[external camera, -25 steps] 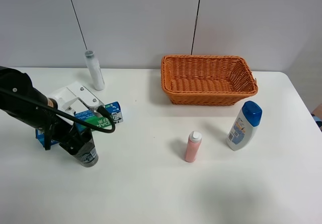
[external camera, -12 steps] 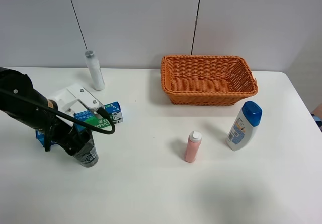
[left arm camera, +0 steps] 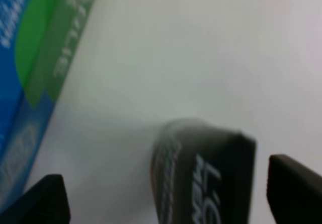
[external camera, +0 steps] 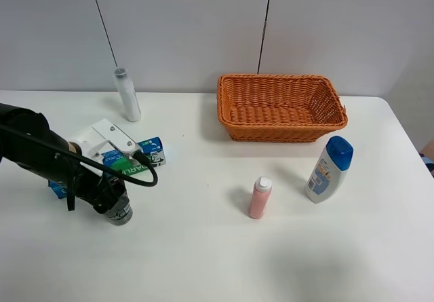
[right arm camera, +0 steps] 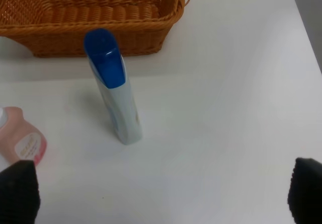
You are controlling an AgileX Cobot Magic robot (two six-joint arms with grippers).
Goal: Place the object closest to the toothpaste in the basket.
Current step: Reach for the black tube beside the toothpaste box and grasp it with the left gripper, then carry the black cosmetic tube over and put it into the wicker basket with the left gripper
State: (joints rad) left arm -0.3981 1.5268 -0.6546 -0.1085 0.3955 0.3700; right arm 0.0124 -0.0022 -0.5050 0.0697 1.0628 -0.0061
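The toothpaste box [external camera: 139,161], blue and green, lies at the left of the table and shows in the left wrist view [left arm camera: 35,78]. A dark grey bottle [external camera: 119,207] stands right beside it. My left gripper [external camera: 108,195] is open and sits over this bottle. In the left wrist view the bottle [left arm camera: 201,173] lies between the two fingertips [left arm camera: 48,199] of my left gripper [left arm camera: 171,196], untouched. The orange wicker basket [external camera: 281,134] stands at the back right. My right gripper [right arm camera: 161,194] is open and empty, well back from the basket [right arm camera: 90,30].
A white bottle with a blue cap [external camera: 329,170] and a small pink bottle [external camera: 259,198] stand in front of the basket; both show in the right wrist view, the white one [right arm camera: 115,93] and the pink one [right arm camera: 22,143]. A slim white bottle [external camera: 127,95] stands at the back left.
My left arm has sunk a little lower and closer over the dark grey bottle. Nothing else has moved.
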